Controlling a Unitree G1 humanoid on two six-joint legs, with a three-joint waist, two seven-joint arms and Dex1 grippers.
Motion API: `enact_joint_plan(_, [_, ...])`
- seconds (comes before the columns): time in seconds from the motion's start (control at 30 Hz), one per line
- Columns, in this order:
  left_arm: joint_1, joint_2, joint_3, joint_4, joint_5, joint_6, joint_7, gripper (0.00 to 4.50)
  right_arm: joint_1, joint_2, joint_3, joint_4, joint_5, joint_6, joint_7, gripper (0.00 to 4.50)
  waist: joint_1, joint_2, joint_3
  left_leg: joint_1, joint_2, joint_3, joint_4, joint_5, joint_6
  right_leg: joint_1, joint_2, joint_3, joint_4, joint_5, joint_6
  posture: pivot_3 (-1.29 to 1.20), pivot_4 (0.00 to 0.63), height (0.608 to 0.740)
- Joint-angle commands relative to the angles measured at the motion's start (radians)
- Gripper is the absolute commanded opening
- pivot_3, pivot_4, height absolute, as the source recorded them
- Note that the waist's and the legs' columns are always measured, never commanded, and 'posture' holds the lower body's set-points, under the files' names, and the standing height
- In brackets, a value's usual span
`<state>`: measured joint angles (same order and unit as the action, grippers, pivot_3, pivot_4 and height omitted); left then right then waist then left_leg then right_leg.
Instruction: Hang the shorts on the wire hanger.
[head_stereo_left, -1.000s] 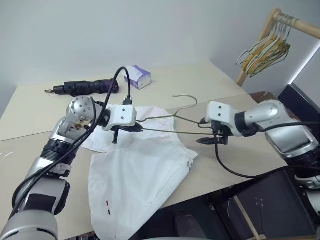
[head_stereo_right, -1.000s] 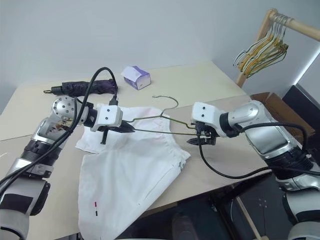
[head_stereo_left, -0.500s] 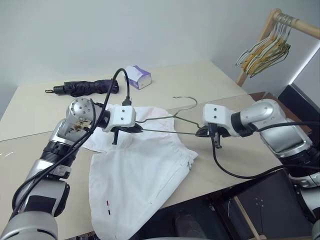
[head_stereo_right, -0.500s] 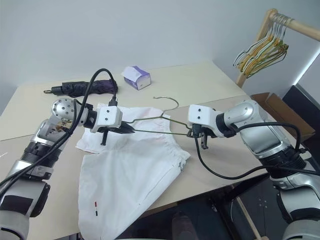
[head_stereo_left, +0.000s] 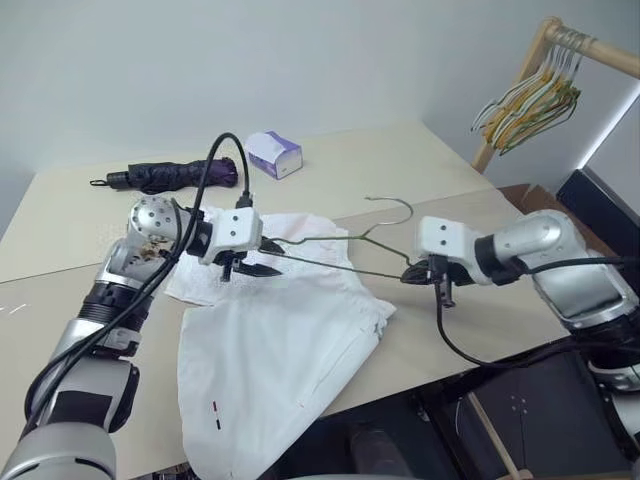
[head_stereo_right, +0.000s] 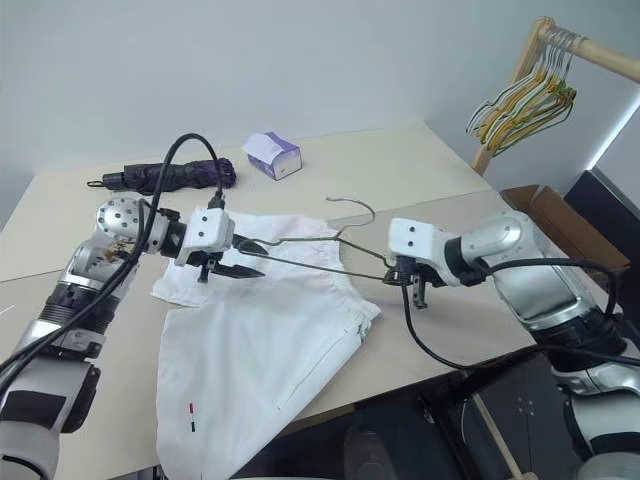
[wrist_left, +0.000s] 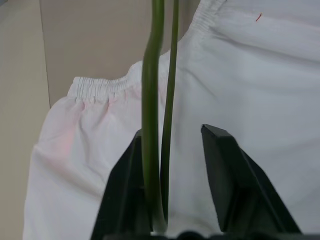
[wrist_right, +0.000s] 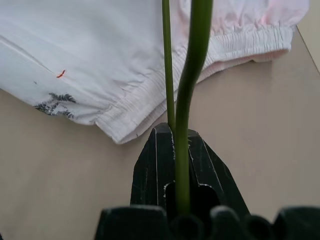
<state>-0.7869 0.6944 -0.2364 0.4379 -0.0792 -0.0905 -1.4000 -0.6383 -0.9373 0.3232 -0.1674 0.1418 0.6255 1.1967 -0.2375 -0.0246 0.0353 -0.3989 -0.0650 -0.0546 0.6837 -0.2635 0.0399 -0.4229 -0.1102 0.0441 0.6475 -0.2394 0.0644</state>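
Over table (head_stereo_left: 420, 170), left end effector (head_stereo_left: 250, 268) has apparently released wire hanger (head_stereo_left: 340, 250), right end effector (head_stereo_left: 412, 275) now clamped on it

At the far side of my table (head_stereo_left: 420, 160) I see a folded dark umbrella (head_stereo_left: 165, 177) lying flat, with a small white-and-purple tissue box (head_stereo_left: 274, 153) near it. Off to the right, a wooden rack (head_stereo_left: 560, 45) carries a bunch of pale yellow and green hangers (head_stereo_left: 528, 100).

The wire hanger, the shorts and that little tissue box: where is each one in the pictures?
wire hanger (head_stereo_left: 392, 202), left eye view, on its curved hook.
shorts (head_stereo_left: 270, 345), left eye view, on the flat white fabric lying on the table.
tissue box (head_stereo_right: 274, 154), right eye view, on its top face.
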Motion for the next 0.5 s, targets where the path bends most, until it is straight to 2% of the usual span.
enact_joint_plan(0.03, [-0.039,0.035,0.057,0.039,-0.002,-0.026,0.026,3.15,0.039,-0.035,-0.096,-0.046,0.049,0.075,-0.002,0.00,0.000,0.000,0.000,0.000,0.000,0.000,0.000,0.000,0.000,0.000,0.000,0.000,0.000,0.000,0.000,-0.24,0.000,0.740])
enact_joint_plan(0.17, [-0.022,0.065,0.112,0.052,-0.037,-0.008,0.039,4.37,0.125,-0.061,-0.194,-0.012,0.158,0.250,0.008,0.00,0.002,0.000,0.000,0.000,0.000,0.000,0.000,0.000,0.000,0.000,0.000,0.000,0.000,0.000,0.000,-0.23,0.000,0.740])
enact_joint_plan(0.27, [0.014,0.057,0.179,0.010,-0.117,0.028,0.038,4.44,0.136,-0.088,-0.176,0.036,0.201,0.418,0.018,0.00,0.003,0.000,0.000,0.000,0.000,0.000,0.000,0.000,0.000,0.001,-0.001,0.000,0.000,0.000,0.000,-0.22,0.000,0.740])
enact_joint_plan(0.37, [0.078,0.076,0.233,-0.124,-0.263,0.161,-0.049,4.44,0.104,-0.020,-0.232,0.192,0.289,0.585,0.001,0.00,0.002,0.000,0.000,0.000,0.000,0.000,0.000,0.000,0.001,0.001,-0.001,0.000,0.000,0.000,0.000,-0.21,0.000,0.740])
enact_joint_plan(0.5, [0.138,0.098,0.262,-0.257,-0.326,0.267,-0.045,4.44,0.099,0.031,-0.234,0.318,0.298,0.607,-0.040,0.00,0.003,0.000,-0.001,0.000,0.001,0.000,0.000,0.000,0.000,0.001,0.000,0.000,0.000,0.000,0.000,-0.19,0.000,0.740])
